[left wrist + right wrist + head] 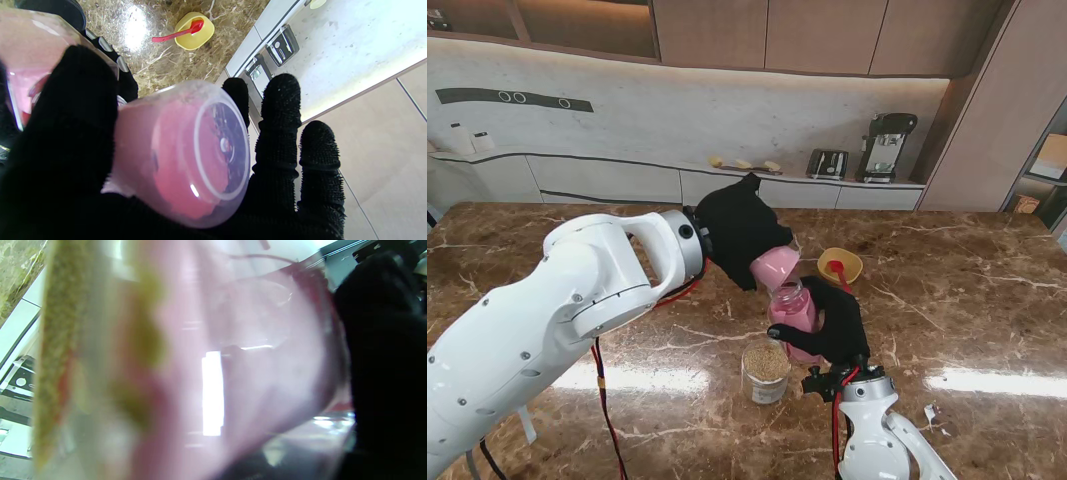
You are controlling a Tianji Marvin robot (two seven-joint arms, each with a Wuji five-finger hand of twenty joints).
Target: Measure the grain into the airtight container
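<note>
My left hand, in a black glove, is shut on a clear plastic cup of pink grain and holds it tipped, mouth down, over a clear jar. The jar is held up off the table, filled with pink grain, and my right hand is wrapped around its right side. In the left wrist view the cup's round base faces the camera between thumb and fingers. The right wrist view is filled by the blurred pink jar wall with a black glove beside it.
A second clear jar of tan grain stands nearer to me, just left of the right hand. A yellow bowl with a red spoon sits farther back on the right, also seen as the yellow bowl. Appliances line the back counter.
</note>
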